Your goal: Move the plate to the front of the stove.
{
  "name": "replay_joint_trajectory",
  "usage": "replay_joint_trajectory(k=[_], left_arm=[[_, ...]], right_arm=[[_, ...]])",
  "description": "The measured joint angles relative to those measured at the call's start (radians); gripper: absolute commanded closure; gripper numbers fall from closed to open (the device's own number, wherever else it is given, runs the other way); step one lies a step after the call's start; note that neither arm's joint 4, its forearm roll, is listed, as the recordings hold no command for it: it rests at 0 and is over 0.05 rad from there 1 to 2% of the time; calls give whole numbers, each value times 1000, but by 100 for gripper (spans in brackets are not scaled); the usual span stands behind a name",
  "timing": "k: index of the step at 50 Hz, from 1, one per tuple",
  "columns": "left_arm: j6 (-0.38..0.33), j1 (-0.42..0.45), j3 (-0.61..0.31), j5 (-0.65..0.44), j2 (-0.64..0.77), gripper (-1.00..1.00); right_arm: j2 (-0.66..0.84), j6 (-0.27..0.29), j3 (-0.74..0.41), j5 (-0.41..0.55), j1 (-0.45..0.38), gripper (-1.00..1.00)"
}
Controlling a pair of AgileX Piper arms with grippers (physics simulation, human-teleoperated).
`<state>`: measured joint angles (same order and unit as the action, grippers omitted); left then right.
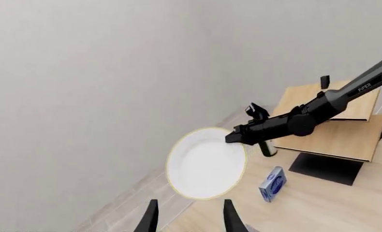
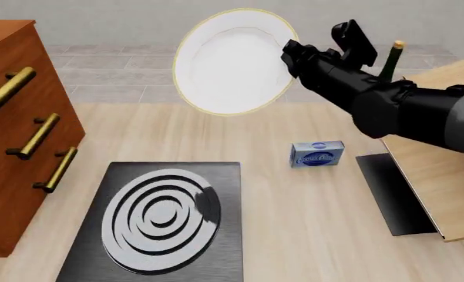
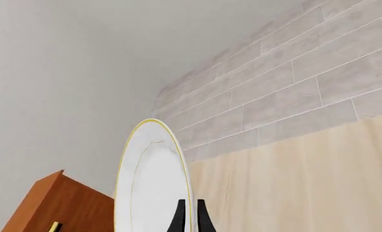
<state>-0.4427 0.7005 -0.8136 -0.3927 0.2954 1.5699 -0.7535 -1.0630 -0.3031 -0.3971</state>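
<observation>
**Plate held aloft, clear of the table**

The black right gripper [image 2: 288, 54] pinches the edge of the large round white plate with the thin yellow-gold rim [image 2: 234, 61], fingers narrowed onto it. The plate hangs tilted in the air above the far part of the pale wooden table [image 2: 295, 205], well apart from the flat black stove with light-grey concentric rings [image 2: 165, 217] at the near edge. The left gripper [image 1: 189, 220] holds nothing, its fingers spread wide. A small blue box [image 2: 318, 154] lies on the table below the right arm, beside a plain black mat [image 2: 393, 191].
</observation>
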Motion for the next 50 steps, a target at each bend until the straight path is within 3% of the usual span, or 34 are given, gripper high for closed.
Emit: replay_joint_trajectory(k=[50], left_arm=[[4, -51, 51, -27, -33, -100]], right_arm=[[316, -100, -212, -27, -42, 100]])
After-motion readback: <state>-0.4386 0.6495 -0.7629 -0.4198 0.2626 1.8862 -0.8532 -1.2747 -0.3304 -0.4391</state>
